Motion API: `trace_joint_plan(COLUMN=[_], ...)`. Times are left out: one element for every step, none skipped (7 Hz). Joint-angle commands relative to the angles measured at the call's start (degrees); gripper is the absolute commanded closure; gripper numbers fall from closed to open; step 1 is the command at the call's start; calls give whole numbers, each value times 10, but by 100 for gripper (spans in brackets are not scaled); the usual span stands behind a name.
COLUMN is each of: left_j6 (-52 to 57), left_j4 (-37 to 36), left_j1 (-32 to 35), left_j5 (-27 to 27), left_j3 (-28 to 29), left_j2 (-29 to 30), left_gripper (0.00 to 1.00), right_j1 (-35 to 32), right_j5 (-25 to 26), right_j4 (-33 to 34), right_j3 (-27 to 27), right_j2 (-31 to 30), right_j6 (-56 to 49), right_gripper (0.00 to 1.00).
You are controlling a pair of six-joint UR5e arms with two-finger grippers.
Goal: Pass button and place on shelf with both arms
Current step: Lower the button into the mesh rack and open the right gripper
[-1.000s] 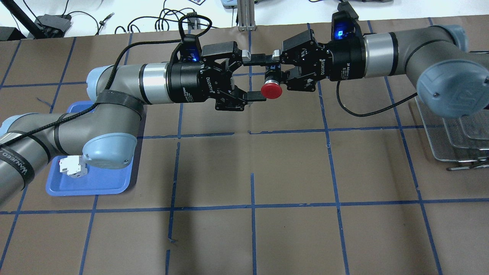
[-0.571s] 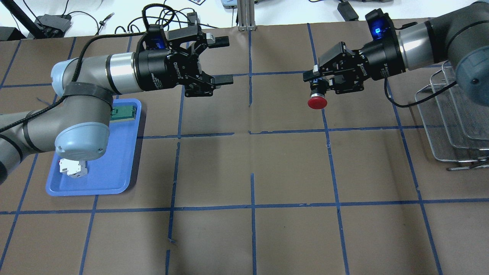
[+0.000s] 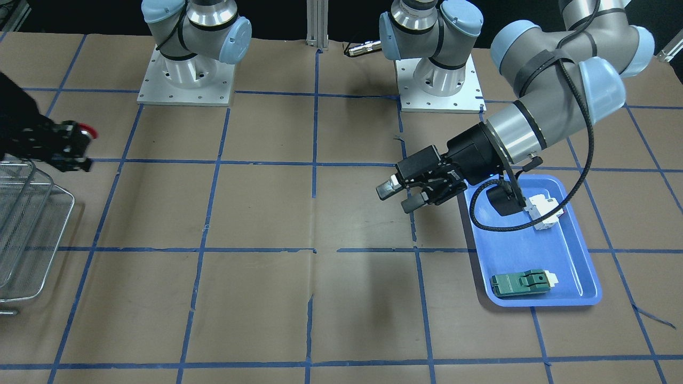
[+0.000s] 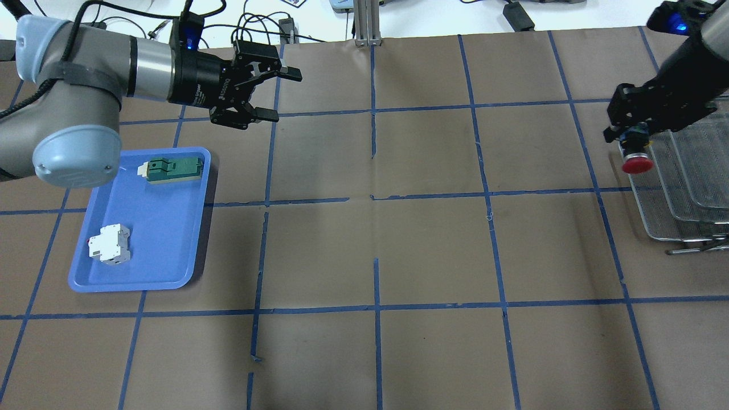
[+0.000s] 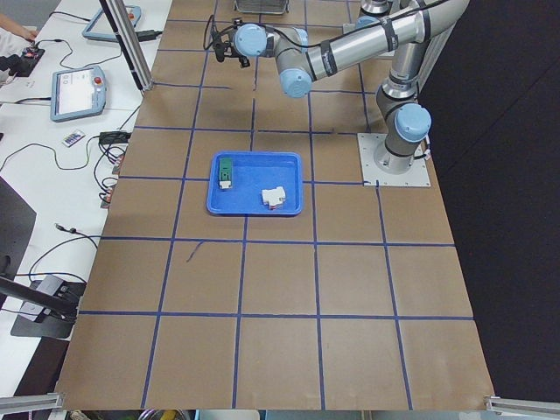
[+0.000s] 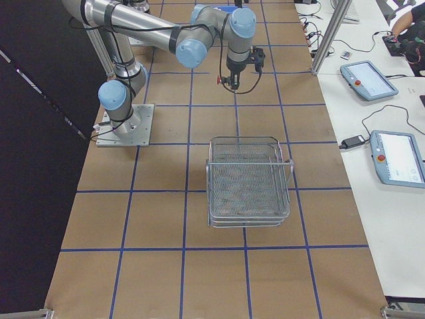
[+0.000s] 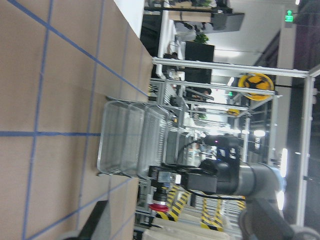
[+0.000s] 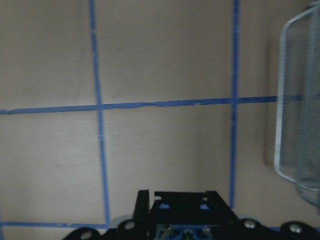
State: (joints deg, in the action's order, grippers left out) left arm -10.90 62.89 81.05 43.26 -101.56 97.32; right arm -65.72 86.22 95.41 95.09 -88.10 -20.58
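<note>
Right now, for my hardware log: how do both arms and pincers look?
The left arm and right arm are grey-silver tubes with light-blue joint caps. The left pincer and right pincer are black, two-fingered, blue-lit at the wrist. A black cable is strapped along the left arm.

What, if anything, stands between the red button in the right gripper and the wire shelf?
Nothing visible does. The right gripper holds the button above the table, beside the shelf. In the exterior right view only bare table paper shows between them.
</note>
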Motion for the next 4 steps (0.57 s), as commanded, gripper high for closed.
trace_joint_plan(left_j6=[13, 75, 152, 156], left_j4=[99, 160, 224, 257], left_j1=[26, 37, 35, 37], left_j5=[200, 306, 397, 446], left_j3=[98, 120, 130, 122], left_j2=[-14, -39, -70, -87], left_gripper=[0, 0, 0, 0], right_j1=[65, 81, 107, 118], right_j5=[126, 156, 145, 116], right_j4=[115, 193, 209, 224], right_j3=[0, 2, 3, 1], right_j2=[34, 73, 100, 107], right_j6=[-81, -149, -157, -158], right_gripper=[80, 80, 43, 0])
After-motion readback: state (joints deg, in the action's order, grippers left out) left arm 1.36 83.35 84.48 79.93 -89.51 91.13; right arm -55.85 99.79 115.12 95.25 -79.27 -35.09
